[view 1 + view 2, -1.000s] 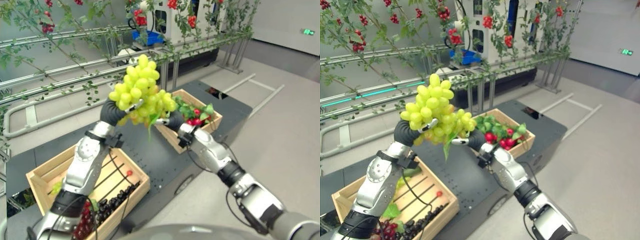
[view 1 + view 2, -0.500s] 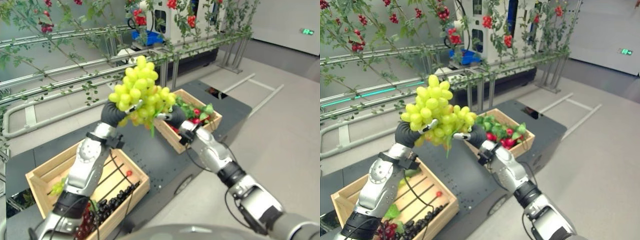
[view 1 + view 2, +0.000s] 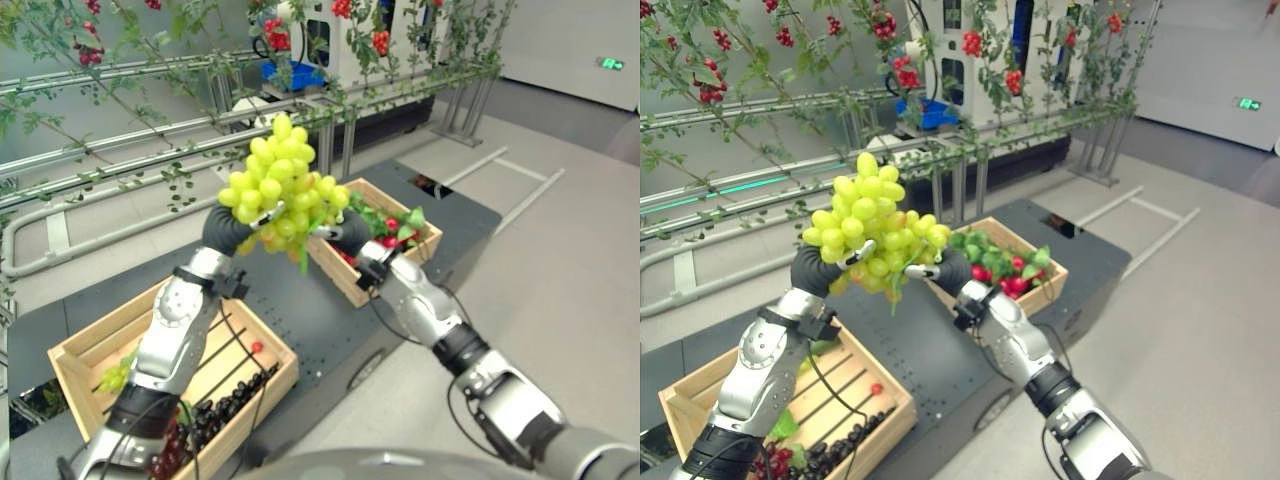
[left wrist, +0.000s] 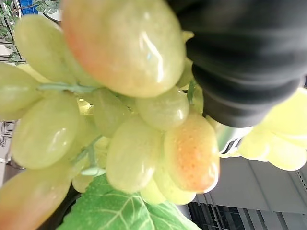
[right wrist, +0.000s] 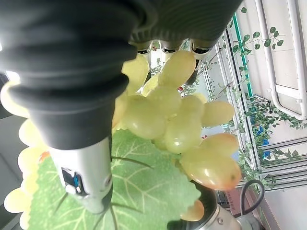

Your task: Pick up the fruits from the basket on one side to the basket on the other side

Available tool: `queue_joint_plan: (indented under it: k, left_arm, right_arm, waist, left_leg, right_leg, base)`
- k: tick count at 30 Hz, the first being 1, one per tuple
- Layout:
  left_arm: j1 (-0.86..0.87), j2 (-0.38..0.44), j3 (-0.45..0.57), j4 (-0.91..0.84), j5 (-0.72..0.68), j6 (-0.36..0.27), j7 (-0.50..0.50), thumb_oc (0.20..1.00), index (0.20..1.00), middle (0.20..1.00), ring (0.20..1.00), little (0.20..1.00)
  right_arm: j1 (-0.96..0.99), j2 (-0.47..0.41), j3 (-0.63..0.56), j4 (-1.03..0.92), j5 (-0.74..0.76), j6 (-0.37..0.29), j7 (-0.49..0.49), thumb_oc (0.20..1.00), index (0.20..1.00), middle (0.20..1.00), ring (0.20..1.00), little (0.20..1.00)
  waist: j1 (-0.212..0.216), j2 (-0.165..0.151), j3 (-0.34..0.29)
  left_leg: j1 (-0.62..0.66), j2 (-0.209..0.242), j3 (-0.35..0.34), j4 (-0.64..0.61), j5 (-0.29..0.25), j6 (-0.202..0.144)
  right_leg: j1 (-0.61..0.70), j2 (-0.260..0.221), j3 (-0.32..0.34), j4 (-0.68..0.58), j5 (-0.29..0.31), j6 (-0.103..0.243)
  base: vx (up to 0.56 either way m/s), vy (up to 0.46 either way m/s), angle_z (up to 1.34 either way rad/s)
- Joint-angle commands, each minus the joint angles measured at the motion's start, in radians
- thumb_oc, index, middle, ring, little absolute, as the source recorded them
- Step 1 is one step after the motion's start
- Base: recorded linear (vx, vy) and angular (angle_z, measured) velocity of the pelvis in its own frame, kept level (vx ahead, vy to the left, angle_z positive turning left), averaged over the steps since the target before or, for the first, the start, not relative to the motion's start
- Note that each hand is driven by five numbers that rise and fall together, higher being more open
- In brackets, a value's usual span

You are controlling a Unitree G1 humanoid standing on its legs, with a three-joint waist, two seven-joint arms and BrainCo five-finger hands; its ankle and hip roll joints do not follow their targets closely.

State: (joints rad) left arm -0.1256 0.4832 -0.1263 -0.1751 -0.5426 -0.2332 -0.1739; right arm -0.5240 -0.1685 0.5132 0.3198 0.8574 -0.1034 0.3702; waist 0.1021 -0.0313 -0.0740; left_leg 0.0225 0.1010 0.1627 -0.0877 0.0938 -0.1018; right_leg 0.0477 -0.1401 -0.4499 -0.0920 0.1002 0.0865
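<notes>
A big bunch of green grapes with a green leaf hangs high in the air between two wooden crates. My left hand grips it from the left and my right hand is open at its right side, not gripping yet. In the left wrist view the grapes press against the dark cover. In the right wrist view the thumb lies over the leaf. The left crate holds dark grapes, a small green bunch and a red fruit. The right crate holds red fruits with leaves.
Both crates stand on a dark platform. Behind it runs a metal rail frame hung with vines and red berries. A white machine with a blue tray stands further back. Grey floor lies to the right.
The bunch has stayed almost in place with my left hand still holding it. The crates have not moved.
</notes>
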Motion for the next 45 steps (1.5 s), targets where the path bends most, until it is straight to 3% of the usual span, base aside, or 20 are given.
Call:
queue_joint_plan:
  k: [1,2,36,37,38,45]
  left_arm:
    - [-0.068,0.005,-0.002,0.025,-0.011,-0.075,0.006,0.200,0.200,0.200,0.200,0.200]
    - [-0.067,0.005,-0.003,0.025,-0.011,-0.076,0.006,0.200,0.200,0.200,0.200,0.200]
    - [-0.023,-0.016,0.011,0.032,-0.009,-0.080,0.008,0.200,0.200,0.200,0.200,0.200]
    - [-0.022,-0.015,0.011,0.031,-0.010,-0.079,0.005,0.671,0.671,0.671,0.671,0.671]
    - [-0.020,-0.016,0.014,0.031,-0.008,-0.078,0.007,1.000,1.000,1.000,1.000,1.000]
    - [-0.015,-0.019,0.021,0.027,-0.012,-0.080,0.005,1.000,1.000,1.000,1.000,1.000]
  right_arm:
    - [-0.047,0.044,-0.036,-0.068,0.060,-0.064,0.014,0.278,0.278,0.278,0.278,0.278]
    - [-0.045,0.046,-0.036,-0.071,0.062,-0.064,0.013,0.200,0.200,0.200,0.200,0.200]
    - [-0.005,0.038,-0.046,-0.088,0.072,-0.070,0.015,0.200,0.200,0.200,0.200,0.200]
    - [-0.003,0.038,-0.047,-0.086,0.074,-0.071,0.015,0.200,0.200,0.200,0.200,0.200]
    - [-0.002,0.036,-0.047,-0.086,0.072,-0.071,0.014,0.200,0.200,0.200,0.200,0.200]
    - [0.002,0.031,-0.052,-0.087,0.071,-0.073,0.016,0.200,0.200,0.200,0.200,0.200]
  waist:
    - [0.007,-0.019,-0.022]
    - [0.006,-0.018,-0.022]
    - [-0.003,-0.012,-0.022]
    - [-0.003,-0.012,-0.022]
    - [-0.003,-0.013,-0.023]
    - [-0.006,-0.013,-0.022]
  left_leg:
    - [0.005,-0.077,0.023,0.045,-0.094,0.038]
    - [0.004,-0.077,0.024,0.044,-0.093,0.038]
    - [0.008,-0.080,0.027,0.043,-0.092,0.040]
    - [0.009,-0.081,0.027,0.044,-0.094,0.040]
    - [0.009,-0.081,0.027,0.044,-0.094,0.040]
    - [0.008,-0.080,0.028,0.045,-0.094,0.039]
  right_leg:
    - [0.031,-0.005,-0.040,0.015,-0.082,0.037]
    - [0.030,-0.004,-0.040,0.014,-0.082,0.037]
    - [0.028,-0.010,-0.034,0.014,-0.073,0.038]
    - [0.027,-0.010,-0.034,0.014,-0.073,0.038]
    - [0.027,-0.010,-0.035,0.014,-0.073,0.038]
    - [0.026,-0.008,-0.034,0.015,-0.073,0.038]
  base:
    - [0.00,0.000,0.00]
    - [0.00,0.000,0.00]
    - [0.00,0.000,0.00]
    - [0.00,0.000,0.00]
    - [0.00,0.000,0.00]
    - [0.00,0.000,0.00]
